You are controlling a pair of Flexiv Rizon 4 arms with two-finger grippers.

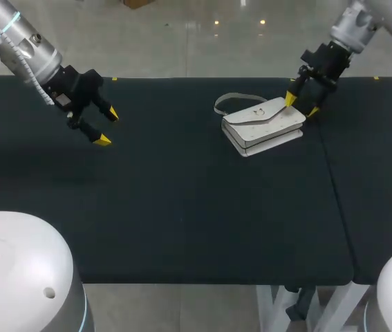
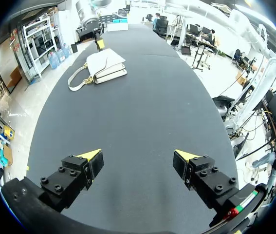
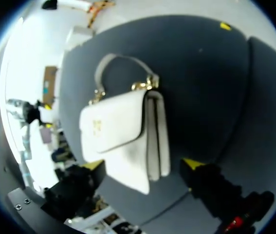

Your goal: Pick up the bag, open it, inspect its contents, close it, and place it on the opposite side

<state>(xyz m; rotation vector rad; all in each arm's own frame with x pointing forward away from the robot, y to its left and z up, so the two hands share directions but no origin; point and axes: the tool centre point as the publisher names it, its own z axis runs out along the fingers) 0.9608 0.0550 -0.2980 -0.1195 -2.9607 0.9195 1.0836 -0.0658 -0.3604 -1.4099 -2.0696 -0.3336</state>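
Two arms come in over the black tabletop (image 1: 182,221), one from each side. A white bag (image 1: 261,124) lies flat on it, right of the middle and toward the far edge. Its flap (image 1: 258,114) faces up and is closed over the front, and a small gold clasp (image 3: 97,127) sits on the flap. The handle (image 1: 227,102) loops out onto the tabletop from the long side of the bag that faces the far edge, joined to it by gold fittings.

The right pincer (image 1: 301,105) hangs at the bag's right end with its fingers spread, pinching nothing. In the head view one yellow tip is over the corner of the flap and the other is just past the bag's end. In the right wrist view that end of the bag lies between the spread fingers. One fingertip (image 3: 192,163) stands clear of the bag's side; whether the other touches the flap cannot be told.

The left pincer (image 1: 107,126) hovers over bare tabletop near the far left, well apart from the bag. It is spread wide and holds nothing. In the left wrist view only dark surface shows between its tips, with the bag far ahead.

A seam (image 1: 330,166) runs front to back across the tabletop, just right of the bag.
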